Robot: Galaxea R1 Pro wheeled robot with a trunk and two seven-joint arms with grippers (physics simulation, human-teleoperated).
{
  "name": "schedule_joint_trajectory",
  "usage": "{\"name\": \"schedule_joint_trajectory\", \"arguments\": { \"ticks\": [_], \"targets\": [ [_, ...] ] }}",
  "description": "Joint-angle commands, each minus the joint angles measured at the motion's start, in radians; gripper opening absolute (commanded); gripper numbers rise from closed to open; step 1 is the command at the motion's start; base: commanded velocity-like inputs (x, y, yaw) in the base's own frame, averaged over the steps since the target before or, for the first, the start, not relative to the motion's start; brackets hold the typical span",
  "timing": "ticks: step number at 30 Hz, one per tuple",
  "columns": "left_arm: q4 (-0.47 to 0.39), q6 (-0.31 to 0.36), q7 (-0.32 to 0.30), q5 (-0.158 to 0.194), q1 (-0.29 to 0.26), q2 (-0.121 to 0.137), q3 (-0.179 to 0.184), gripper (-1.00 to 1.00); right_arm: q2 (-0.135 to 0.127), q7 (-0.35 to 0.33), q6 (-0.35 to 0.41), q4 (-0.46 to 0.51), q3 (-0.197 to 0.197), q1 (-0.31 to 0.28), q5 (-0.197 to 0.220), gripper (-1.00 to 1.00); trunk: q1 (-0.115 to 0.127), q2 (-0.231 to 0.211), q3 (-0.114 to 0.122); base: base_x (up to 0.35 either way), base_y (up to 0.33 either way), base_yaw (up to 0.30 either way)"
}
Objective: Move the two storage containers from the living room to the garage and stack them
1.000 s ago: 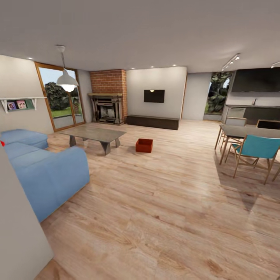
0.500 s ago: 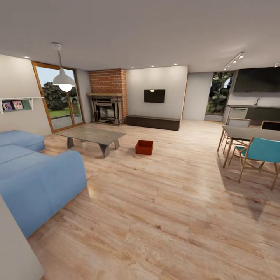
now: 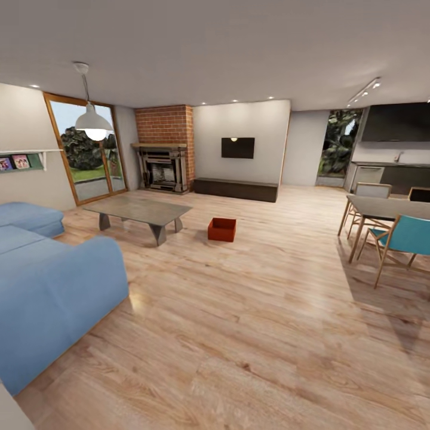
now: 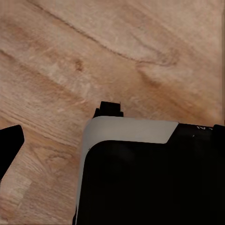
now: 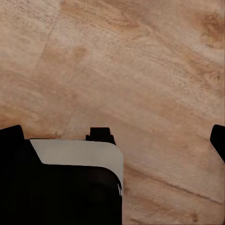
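Living room seen from the head camera. One red-orange storage container (image 3: 221,229) sits on the light wood floor (image 3: 251,310), open top up, roughly at 12 o'clock from the robot and well ahead. It lies just right of the low grey table (image 3: 138,211), apart from it, not touching. Behind it at 12 o'clock is the long dark cabinet (image 3: 235,189) under a wall TV (image 3: 237,147); the brick fireplace (image 3: 162,149) is at about 11 o'clock. Blue sofa (image 3: 51,286) is near at 9 to 10 o'clock. Dining table (image 3: 388,209) with a teal chair (image 3: 404,237) is at 2 o'clock. A pendant lamp (image 3: 93,122) hangs at 10 o'clock in front of a glass door (image 3: 86,146).

Only this one container is visible; no second one can be made out.

Left wrist camera looks down at wood planks, with a dark and white part of the robot's body (image 4: 150,171) across the view and a black piece at the edge; fingers are not clear enough, so I cannot tell if the left gripper is apart or together. Right wrist camera: same kind of picture, wood planks, dark and white body part (image 5: 65,183), black bits at both edges; cannot tell the right gripper's state either. Neither wrist picture has the container in it, so the container is well apart from both grippers, far ahead on the floor.
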State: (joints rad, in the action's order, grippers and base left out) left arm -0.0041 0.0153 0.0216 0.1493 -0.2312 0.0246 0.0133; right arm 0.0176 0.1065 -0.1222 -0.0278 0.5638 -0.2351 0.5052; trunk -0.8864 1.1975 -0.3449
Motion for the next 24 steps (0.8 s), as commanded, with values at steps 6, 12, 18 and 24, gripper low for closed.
{"name": "schedule_joint_trajectory", "arguments": {
  "ticks": [6, 12, 18, 24],
  "targets": [
    [0.0, 0.002, 0.001, 0.009, 0.0, 0.0, 0.002, 1.0, 0.001, 0.001, -0.005, -0.003, 0.008, -0.001, 0.009, 1.0, -0.001, 0.001, -0.001, 0.322, 0.0, 0.0],
    [0.0, 0.002, 0.001, 0.008, 0.0, 0.0, 0.002, 1.0, 0.002, 0.001, -0.005, -0.003, 0.008, -0.001, 0.01, 1.0, -0.001, 0.001, -0.001, 0.322, 0.0, 0.0],
    [0.0, 0.002, 0.001, 0.009, 0.0, 0.0, 0.002, 1.0, 0.002, 0.001, -0.005, -0.003, 0.008, -0.001, 0.01, 1.0, -0.001, 0.001, -0.001, 0.323, 0.0, 0.0],
    [0.0, 0.002, 0.001, 0.008, 0.0, 0.0, 0.002, 1.0, 0.003, 0.001, -0.005, -0.003, 0.008, -0.001, 0.01, 1.0, -0.001, 0.001, -0.001, 0.323, 0.0, 0.0]
  ]
}}
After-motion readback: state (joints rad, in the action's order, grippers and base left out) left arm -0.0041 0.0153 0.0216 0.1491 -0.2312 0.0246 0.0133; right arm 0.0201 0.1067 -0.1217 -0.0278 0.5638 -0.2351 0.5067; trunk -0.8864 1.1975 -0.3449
